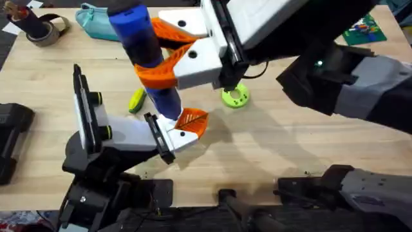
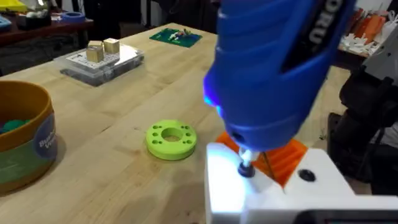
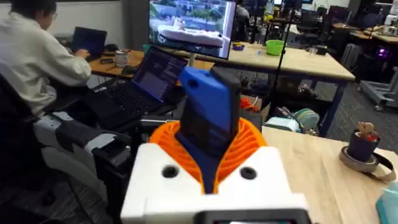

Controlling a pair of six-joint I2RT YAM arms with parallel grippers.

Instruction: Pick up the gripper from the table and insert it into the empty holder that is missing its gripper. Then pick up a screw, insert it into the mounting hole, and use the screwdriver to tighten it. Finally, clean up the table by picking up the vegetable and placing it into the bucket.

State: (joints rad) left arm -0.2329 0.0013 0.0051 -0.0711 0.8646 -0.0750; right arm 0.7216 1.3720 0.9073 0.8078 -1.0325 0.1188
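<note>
My right gripper [image 1: 158,64] is shut on the thick blue screwdriver [image 1: 138,32], which stands nearly upright between its orange pads [image 3: 249,146]. The screwdriver's [image 2: 273,68] thin metal tip presses on a screw [image 2: 245,168] in the white piece with an orange pad [image 2: 273,180] at my left gripper [image 1: 185,127]. A blue light glows on the tool's body. The yellow-green vegetable [image 1: 136,100] lies on the table just left of the tool. The tan-brown bucket [image 2: 25,134] with a coloured band stands off to one side in the left wrist view.
A round bright-green disc with holes [image 1: 235,96] lies beside the work spot. At the back of the table are a teal pouch [image 1: 103,22] and a tape roll [image 1: 45,29]. A clear box [image 2: 102,59] and a green card [image 1: 364,29] sit farther off.
</note>
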